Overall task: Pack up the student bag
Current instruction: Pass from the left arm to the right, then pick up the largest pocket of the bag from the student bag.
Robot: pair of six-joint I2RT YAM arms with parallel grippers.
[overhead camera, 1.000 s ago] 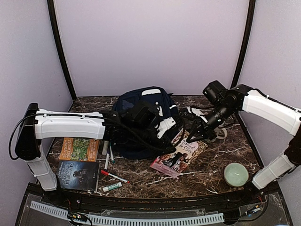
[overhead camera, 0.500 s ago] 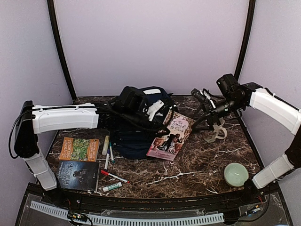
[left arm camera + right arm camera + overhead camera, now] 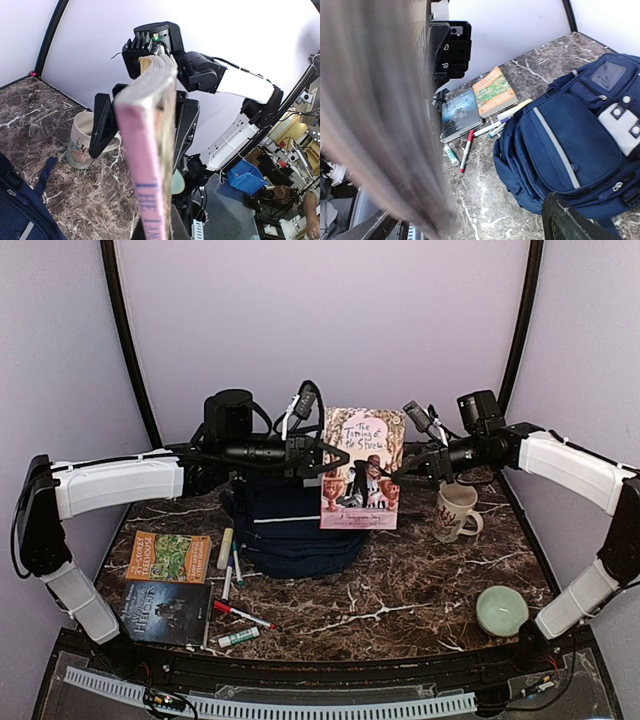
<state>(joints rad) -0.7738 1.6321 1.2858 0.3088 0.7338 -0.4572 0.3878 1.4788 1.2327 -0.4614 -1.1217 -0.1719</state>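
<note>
The left gripper is closed on a pink paperback book, which is upright above the navy-blue fabric backpack. The right gripper is wide open around the book's other edge.

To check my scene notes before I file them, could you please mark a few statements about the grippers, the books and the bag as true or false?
1. The left gripper holds the pink book upright in the air. True.
2. The right gripper is shut on the mug. False: it is open at the book's other edge, and the mug stands free on the table.
3. The student bag rests on the table. True.
4. Three books lie left of the bag. False: two, an orange book and a dark book.
</note>
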